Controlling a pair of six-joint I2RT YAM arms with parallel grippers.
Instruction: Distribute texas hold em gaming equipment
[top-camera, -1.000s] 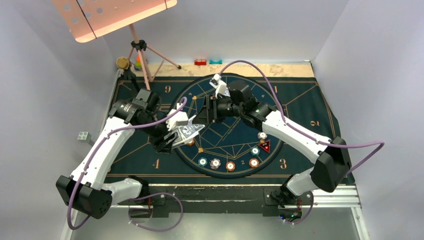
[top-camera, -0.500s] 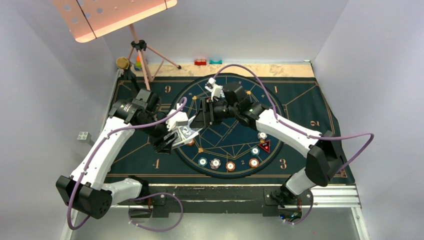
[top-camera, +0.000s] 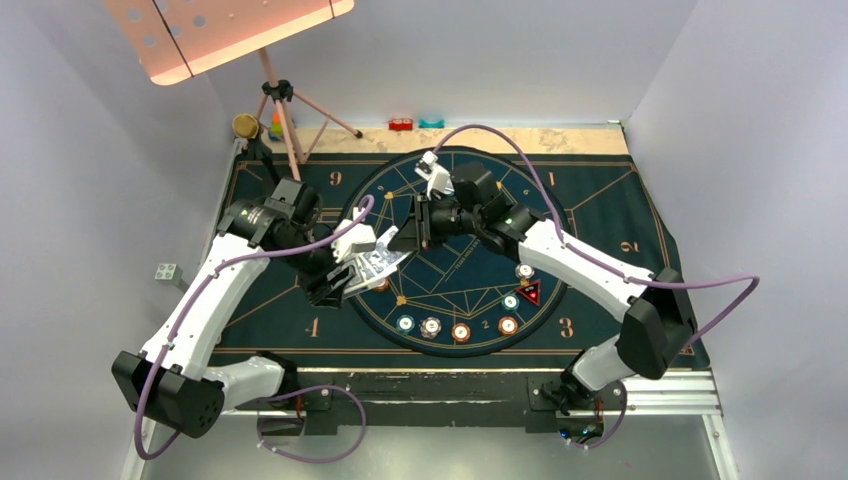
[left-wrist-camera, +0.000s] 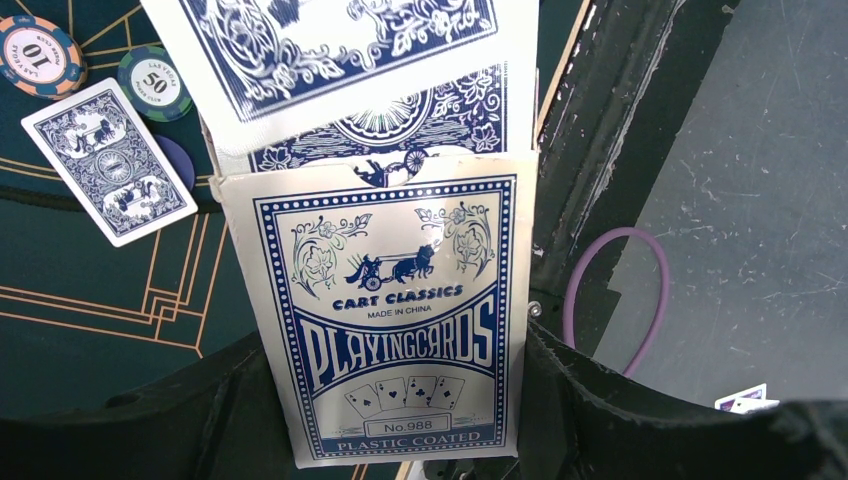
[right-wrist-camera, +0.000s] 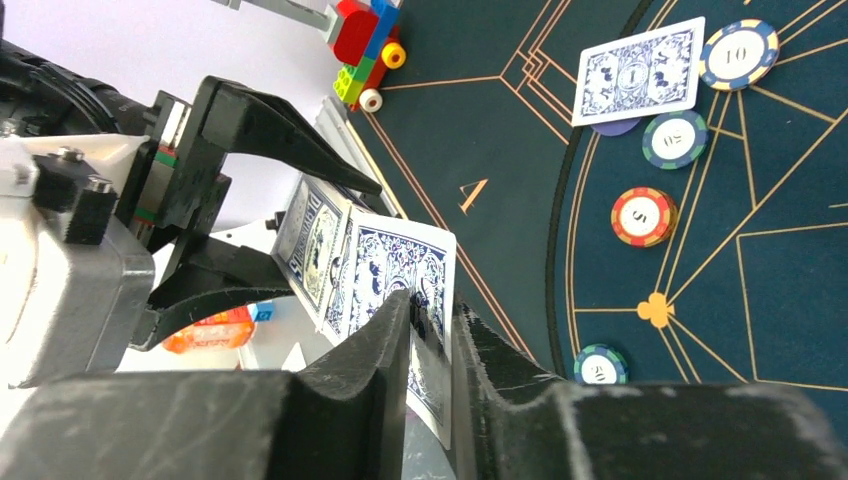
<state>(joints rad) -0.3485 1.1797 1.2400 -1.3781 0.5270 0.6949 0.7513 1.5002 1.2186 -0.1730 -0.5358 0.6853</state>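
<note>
Right tool (right-wrist-camera: 430, 312) pinches a blue-backed card (right-wrist-camera: 385, 265), seemingly protruding from box (left-wrist-camera: 390, 320).

A: How many poker chips (top-camera: 460, 332) from above?
B: Seven, with one half hidden beside the card box (left-wrist-camera: 390, 320).
A: Boxes?
B: Just that one. One red triangular marker (top-camera: 529, 292), too.
A: Loose cards?
B: Two I can count — one flat card (left-wrist-camera: 108, 160), one drawn card (right-wrist-camera: 390, 255) sticking out of the box. Two small blocks (top-camera: 401, 124) — one red, one teal.

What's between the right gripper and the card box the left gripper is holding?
A blue-backed card, partway out of the card box and pinched by the right gripper; the right wrist view shows it.
</note>
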